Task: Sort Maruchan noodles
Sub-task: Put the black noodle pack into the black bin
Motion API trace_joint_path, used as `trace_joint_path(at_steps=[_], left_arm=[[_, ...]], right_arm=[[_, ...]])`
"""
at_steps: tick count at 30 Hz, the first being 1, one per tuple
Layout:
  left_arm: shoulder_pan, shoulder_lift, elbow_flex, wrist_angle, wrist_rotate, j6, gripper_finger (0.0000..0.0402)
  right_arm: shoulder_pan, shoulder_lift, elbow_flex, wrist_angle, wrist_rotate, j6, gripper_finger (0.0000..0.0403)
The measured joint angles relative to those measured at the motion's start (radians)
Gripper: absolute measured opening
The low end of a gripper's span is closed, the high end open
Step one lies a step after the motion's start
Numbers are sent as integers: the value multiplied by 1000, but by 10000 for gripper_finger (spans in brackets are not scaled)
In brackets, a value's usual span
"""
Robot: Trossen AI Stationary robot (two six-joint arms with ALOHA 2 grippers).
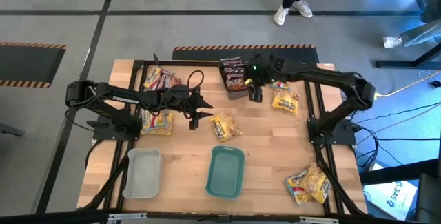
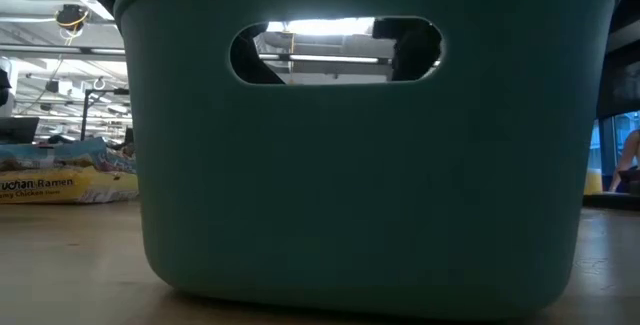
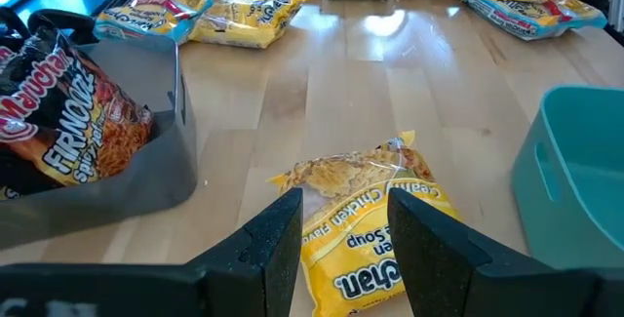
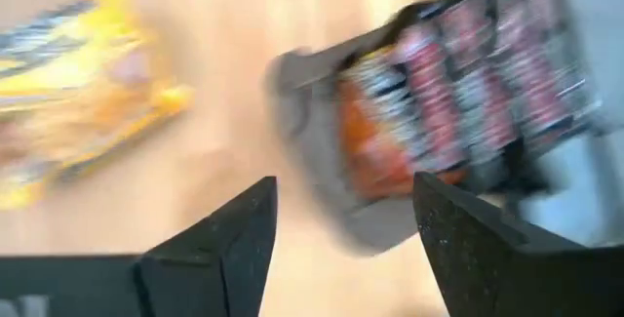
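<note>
Maruchan noodle packets lie scattered on the wooden table. A yellow packet (image 1: pixel 224 125) lies flat at mid-table. My left gripper (image 1: pixel 205 112) hovers open just left of it, and in the left wrist view the packet (image 3: pixel 366 195) shows beyond and between the open fingers (image 3: pixel 341 210). Dark maroon-black packets (image 1: pixel 233 72) are piled in a grey tray (image 3: pixel 146 185) at the far middle. My right gripper (image 1: pixel 255 92) hangs open above that tray's near right side, with nothing between its fingers (image 4: pixel 341 200). Another yellow packet (image 1: pixel 284 101) lies to the right of it.
More packets lie at the far left (image 1: pixel 158 79), left (image 1: pixel 157 122) and near right (image 1: pixel 309 182). A pale grey tray (image 1: pixel 142 172) and a teal tray (image 1: pixel 227 171) stand at the near edge. The teal tray (image 2: pixel 370 145) fills the low view.
</note>
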Motion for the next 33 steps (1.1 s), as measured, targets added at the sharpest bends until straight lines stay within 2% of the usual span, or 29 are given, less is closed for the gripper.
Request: trace_joint_path(at_steps=[3,5,8,12,15,19,26,33], left_arm=[[0,0,0,0,-50,-61,147],[1,0,0,0,-69,-84,147],[3,0,0,0,-94,-116,156],[30,-8,10,-42,-95,-204,194],[81,-38,62,-205,-119,-256,228],[162,-75,149,-482,-212,-277,256],[317,-85,286,-870,-427,-307,256],[534,-85,309,-1059,-436,-392,255]], right_arm=[[78,-41,-40,-73,-11,120,222],[136,-65,-87,-80,22,178,222],[218,-100,-176,-37,103,260,222],[301,-122,-311,68,187,349,222],[340,-123,-404,164,214,401,222],[364,-123,-492,257,219,448,222],[362,-123,-558,334,218,467,222],[362,-123,-594,423,197,436,222]])
